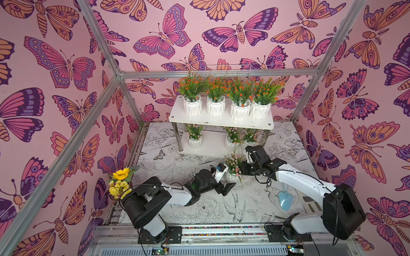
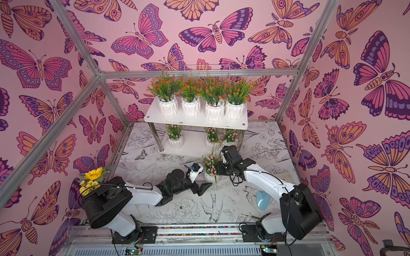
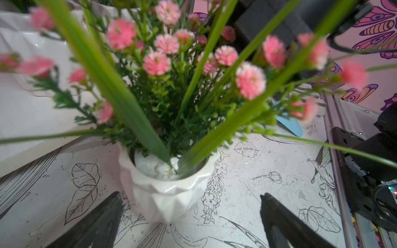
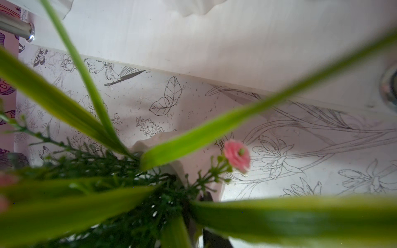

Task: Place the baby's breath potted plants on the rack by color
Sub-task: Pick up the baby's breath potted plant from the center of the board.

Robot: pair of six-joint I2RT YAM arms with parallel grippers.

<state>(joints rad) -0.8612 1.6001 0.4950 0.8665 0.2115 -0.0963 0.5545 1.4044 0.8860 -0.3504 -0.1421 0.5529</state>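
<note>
Well, pink-flowered sprig in a white ribbed ceramic pot [image 1: 232, 171] stood on the sketch-printed worktop [image 1: 199, 208], just before the white two-tier rack [image 1: 219, 121] | left hand [image 3: 190, 195] spread, flanking its pot | right hand [image 1: 244, 171] pressed together beside its leaves.

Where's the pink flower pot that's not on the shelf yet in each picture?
In a top view: pink plant centre, just before the rack.
In a top view: pink plant in the same spot.
Left wrist: pink plant fills the middle, between two black fingers.
Right wrist: pink plant low centre, blurry leaves.
Shared landmark: the rack's white lower board.
</note>
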